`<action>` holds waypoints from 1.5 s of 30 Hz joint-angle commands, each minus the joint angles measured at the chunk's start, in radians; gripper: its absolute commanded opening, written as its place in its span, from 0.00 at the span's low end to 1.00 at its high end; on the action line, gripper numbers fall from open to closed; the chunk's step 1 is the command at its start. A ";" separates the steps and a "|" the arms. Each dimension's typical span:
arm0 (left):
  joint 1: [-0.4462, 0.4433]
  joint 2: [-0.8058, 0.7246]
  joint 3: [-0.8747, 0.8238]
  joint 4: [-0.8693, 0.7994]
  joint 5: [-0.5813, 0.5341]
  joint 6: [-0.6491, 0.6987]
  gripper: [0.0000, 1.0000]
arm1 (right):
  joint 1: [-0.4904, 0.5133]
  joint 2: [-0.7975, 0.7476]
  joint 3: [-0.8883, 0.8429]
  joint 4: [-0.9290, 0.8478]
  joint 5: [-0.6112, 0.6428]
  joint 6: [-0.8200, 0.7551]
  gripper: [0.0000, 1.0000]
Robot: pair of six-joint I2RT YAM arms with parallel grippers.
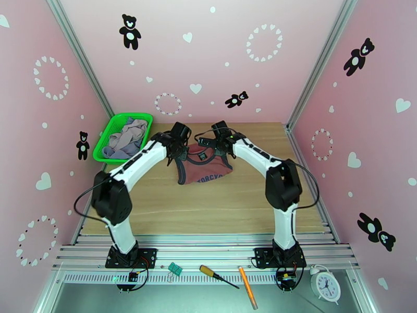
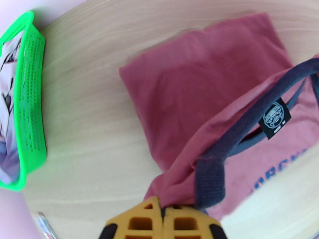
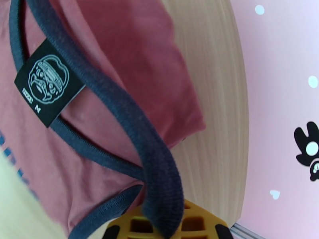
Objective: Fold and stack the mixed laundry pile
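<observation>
1. On the metal rail at the near edge lie a small green clip (image 1: 175, 268), a yellow-handled screwdriver (image 1: 219, 276) and an orange pencil (image 1: 248, 287). A white alarm clock (image 1: 324, 284) stands at the near right corner.
2. The wooden table (image 1: 208, 215) runs from that rail to the pink back wall, with both arms reaching over it toward its far half.
3. The rust-red top (image 1: 202, 168) lies in the middle of the table, a little toward the far side. Its blue lettering faces up on the near part and its neckline is on the far side.
4. The left gripper (image 1: 174, 152) sits at the top's far left corner. In the left wrist view its yellow fingers (image 2: 139, 222) are pressed together, with red cloth and a strap of dark trim (image 2: 209, 182) pinched between them.
5. The right gripper (image 1: 221, 147) sits at the top's far right corner. In the right wrist view its jaws are clamped on the dark trim, which runs down between the yellow fingers (image 3: 195, 224).
6. A black label (image 3: 47, 81) with a white emblem and the letter M hangs inside the neckline, between the two grippers.
7. The green mesh basket (image 1: 104, 147) stands at the far left of the table, apart from the top with bare wood between them. In it lie the pale grey-lilac shirt (image 1: 133, 132) and, on its near side, the blue-grey piece (image 1: 117, 151).
</observation>
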 commanded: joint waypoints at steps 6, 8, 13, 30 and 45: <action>0.050 0.214 0.221 -0.016 -0.012 0.114 0.00 | -0.020 0.174 0.187 0.018 0.031 0.024 0.00; 0.062 0.265 0.275 -0.021 -0.011 0.125 0.00 | -0.026 0.207 0.210 0.013 0.037 0.035 0.00; 0.079 0.366 0.379 -0.027 -0.016 0.143 0.00 | -0.043 0.258 0.226 0.027 0.042 0.086 0.00; 0.090 0.311 0.464 0.011 -0.067 0.081 0.79 | -0.104 0.052 0.227 0.051 -0.043 0.427 0.99; 0.092 -0.345 -0.147 0.178 0.238 -0.098 0.90 | -0.251 -0.184 0.159 -0.397 -0.402 0.959 0.95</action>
